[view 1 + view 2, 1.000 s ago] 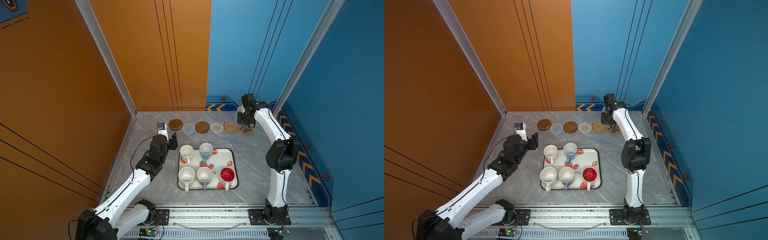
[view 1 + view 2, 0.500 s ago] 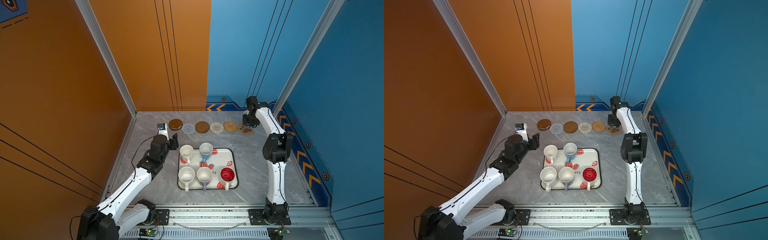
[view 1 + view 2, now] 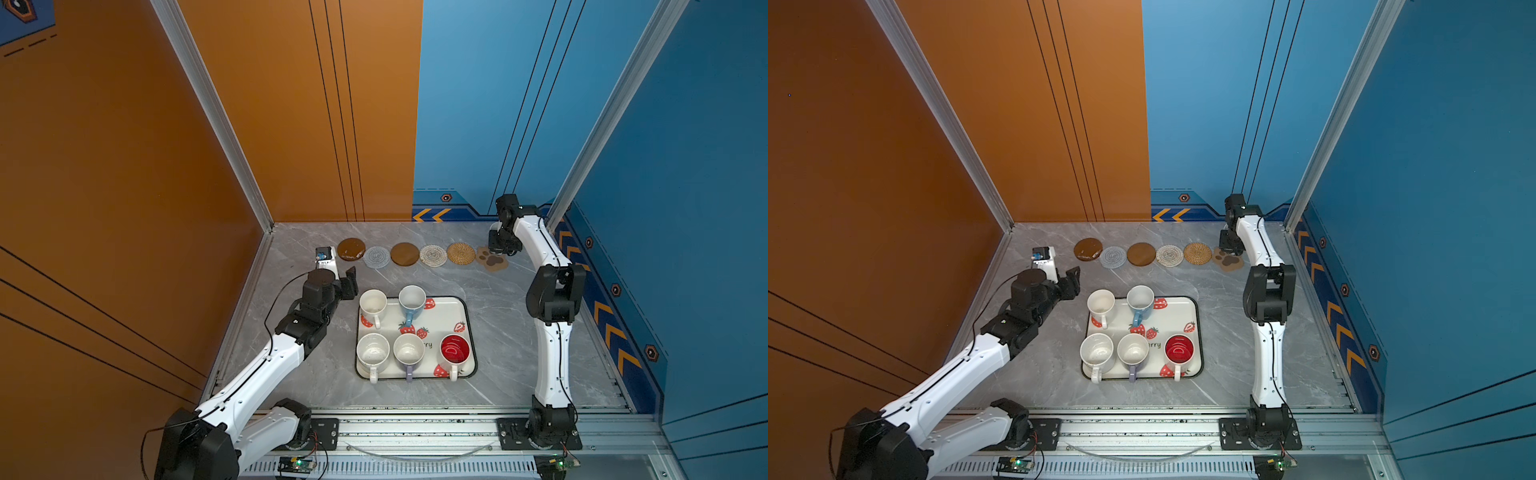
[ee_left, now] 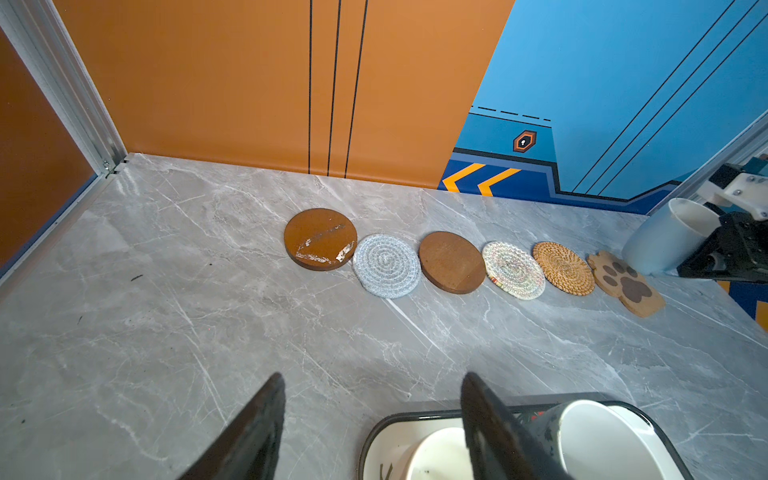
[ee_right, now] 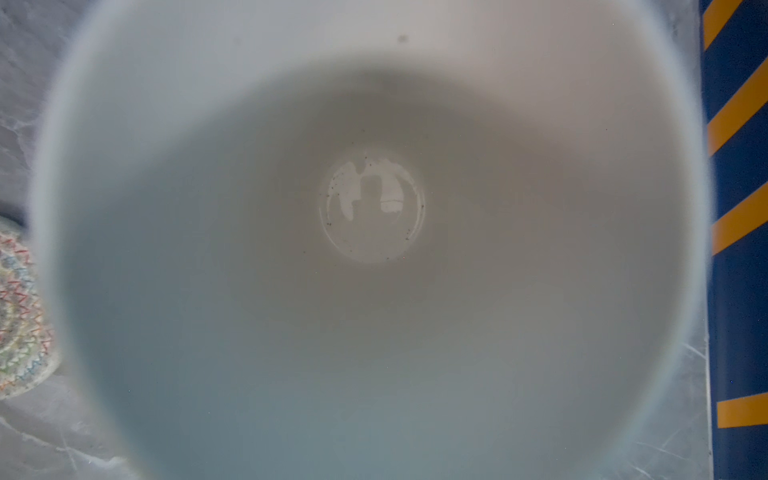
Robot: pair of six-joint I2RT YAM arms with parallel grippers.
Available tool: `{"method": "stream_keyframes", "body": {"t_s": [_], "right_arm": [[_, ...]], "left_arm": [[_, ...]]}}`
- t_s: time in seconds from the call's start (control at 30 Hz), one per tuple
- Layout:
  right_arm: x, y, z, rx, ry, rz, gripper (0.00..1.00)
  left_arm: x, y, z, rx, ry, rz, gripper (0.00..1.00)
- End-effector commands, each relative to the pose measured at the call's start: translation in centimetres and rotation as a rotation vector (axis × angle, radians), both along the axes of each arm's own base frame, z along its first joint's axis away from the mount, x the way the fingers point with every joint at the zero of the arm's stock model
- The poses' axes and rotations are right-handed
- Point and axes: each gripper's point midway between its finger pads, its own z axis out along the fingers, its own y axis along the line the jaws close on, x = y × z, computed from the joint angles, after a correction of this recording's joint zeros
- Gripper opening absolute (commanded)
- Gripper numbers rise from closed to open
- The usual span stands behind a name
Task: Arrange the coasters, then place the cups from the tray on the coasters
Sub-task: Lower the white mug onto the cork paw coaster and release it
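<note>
**Coasters.** All six lie flat in one row near the back wall, each touching or just beside the next. In order they are the brown disc (image 3: 351, 249), grey spiral (image 3: 377, 257), second brown disc (image 3: 404, 254), cream spiral (image 3: 433, 255), rattan round (image 3: 461, 253) and paw-print coaster (image 3: 492, 261). The row looks finished, so the step in hand is judged to be cup placement.

**Right gripper.** The right gripper (image 4: 719, 249) is clenched on the handle side of the light blue cup (image 4: 665, 237), at the paw-print end of the row. A handle-side grip leaves the base free for setting down. In the left wrist view the cup leans, with its base toward the far edge of the paw-print coaster. Whether the base touches the coaster cannot be told.

**Held cup.** It is pale blue outside and glossy off-white inside, with a few dark specks at the bottom. Its handle is not visible.

**Left gripper.** The left gripper (image 4: 374, 415) is released, jaws wide and empty. It hovers low at the far-left corner of the tray (image 3: 446, 313), just beside the plain white cup (image 3: 372, 301), probably staged for the next pick.

**On the tray.** Five cups stand upright:
- the plain white cup
- the second light blue cup (image 3: 412, 298)
- the speckled cup (image 3: 372, 353)
- the lavender cup (image 3: 408, 351)
- the red-lined cup (image 3: 454, 350)
</note>
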Motion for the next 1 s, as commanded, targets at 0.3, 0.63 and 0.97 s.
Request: {"method": "stream_keyframes", "body": {"t_s": [0.3, 0.63, 0.97], "right_arm": [[0.6, 0.6, 0.6, 0.000, -0.033, 0.006, 0.00], [0.3, 1.0, -0.3, 0.003, -0.012, 0.012, 0.00], [0.0, 1.5, -1.5, 0.016, 0.012, 0.018, 0.00]], "left_arm": [[0.1, -0.1, 0.7, -0.023, -0.019, -0.009, 0.68], [0.0, -0.2, 0.9, -0.029, -0.023, -0.014, 0.67], [-0.2, -0.2, 0.9, -0.032, -0.026, -0.015, 0.67]]}}
